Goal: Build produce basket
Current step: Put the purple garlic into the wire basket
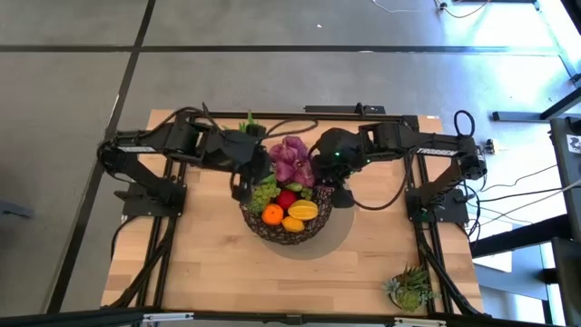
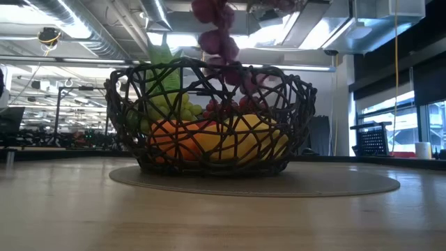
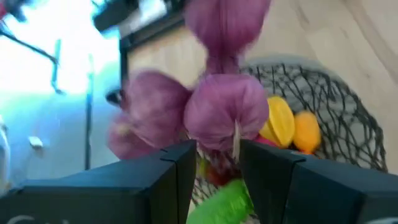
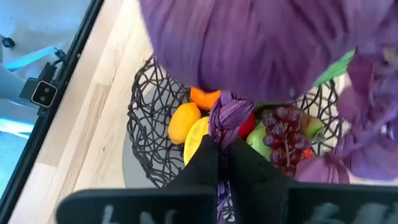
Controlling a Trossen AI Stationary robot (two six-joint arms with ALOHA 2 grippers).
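Observation:
The dark wire-mesh basket stands on a grey round mat at mid table. In it lie an orange, a yellow mango, a red apple, green grapes and dark red grapes. A purple bunch of big soft lobes hangs over the basket's far rim, between both arms. My left gripper is part open and my right gripper is shut on it, above the basket. My left gripper is empty, with the purple bunch just beyond its two fingers. It comes slanting down from the table's left. The bunch is lifted clear, with its lobes standing out beyond the fingertips over the basket. My right gripper pinches a narrow striped purple strip of the bunch between its shut fingertips. It comes slanting down from the table's right. The big lobes spread beyond the fingers, clear of the fruit below.
A spiky green succulent stands at the near right corner. A green leafy stalk shows at the far edge behind the left arm. Bare wood lies near and to the left of the basket.

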